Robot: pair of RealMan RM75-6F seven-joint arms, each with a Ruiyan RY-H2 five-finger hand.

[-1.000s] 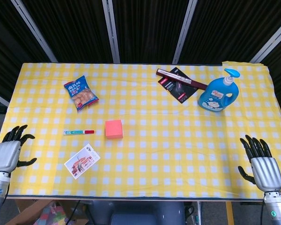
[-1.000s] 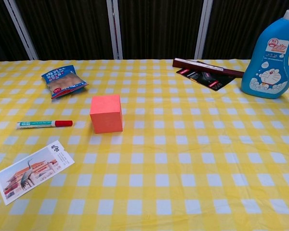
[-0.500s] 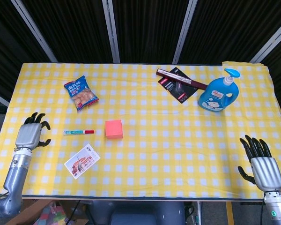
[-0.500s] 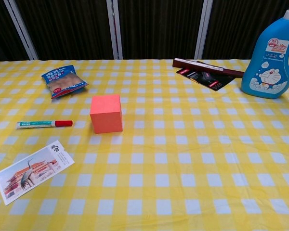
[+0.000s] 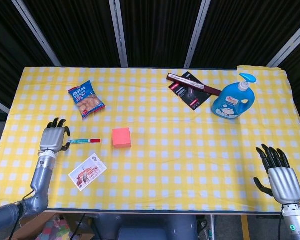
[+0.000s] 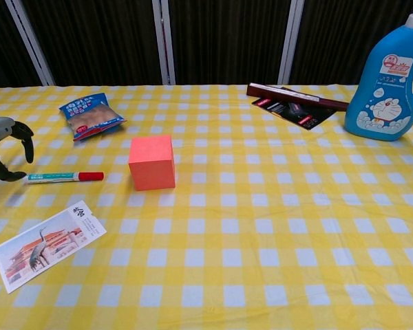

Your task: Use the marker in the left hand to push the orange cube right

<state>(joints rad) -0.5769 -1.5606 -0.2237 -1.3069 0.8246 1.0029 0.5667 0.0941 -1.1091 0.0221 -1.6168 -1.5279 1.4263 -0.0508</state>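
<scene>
The left hand [image 5: 53, 138] hovers low over the left side of the desk [image 5: 190, 150] with fingers spread and curved, holding nothing, its fingertips just beside the green tail of the marker [image 5: 84, 141]; the right hand [image 5: 279, 176] hovers above the near right corner, fingers apart and empty. The marker lies flat, red cap pointing right toward the orange cube [image 5: 121, 137], which sits near it, left of centre. A snack bag [image 5: 86, 99] lies farther back, a postcard [image 5: 87, 171] nearer, and a dark box [image 5: 192, 89] and blue bottle [image 5: 233, 100] at far right.

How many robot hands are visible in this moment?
2. The left hand hovers by the marker, its fingers apart; the right hand hovers above the table's near right corner.
</scene>
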